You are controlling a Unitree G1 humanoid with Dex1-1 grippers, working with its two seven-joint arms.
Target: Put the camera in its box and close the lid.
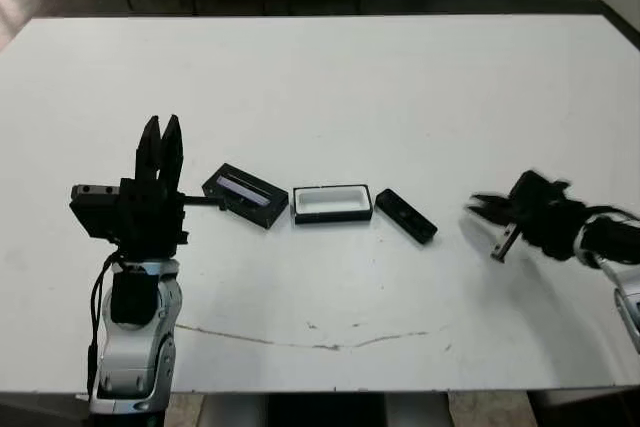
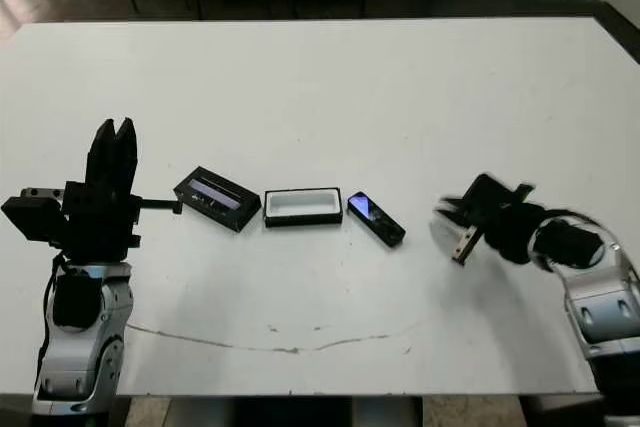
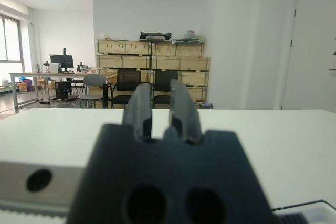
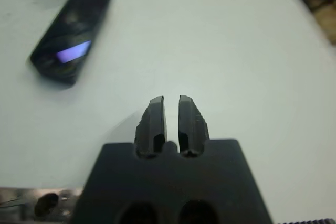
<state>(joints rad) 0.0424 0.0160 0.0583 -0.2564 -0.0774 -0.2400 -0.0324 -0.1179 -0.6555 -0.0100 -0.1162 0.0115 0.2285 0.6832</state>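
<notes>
White table point(image 1: 330, 77) bare beyond camera point(image 1: 405, 215); right gripper point(image 4: 171, 109) near (blurred, seemingly shut).

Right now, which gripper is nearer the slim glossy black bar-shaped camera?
Right. The right gripper is just past the camera; the left gripper is beyond the lid and box.

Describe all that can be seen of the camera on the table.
The camera is a small flat black bar with rounded ends and a glossy face that shows a bluish-purple glint. It lies flat on the white table, set at an angle, just right of the open box. Whether the two touch is unclear. No gripper touches it.
</notes>
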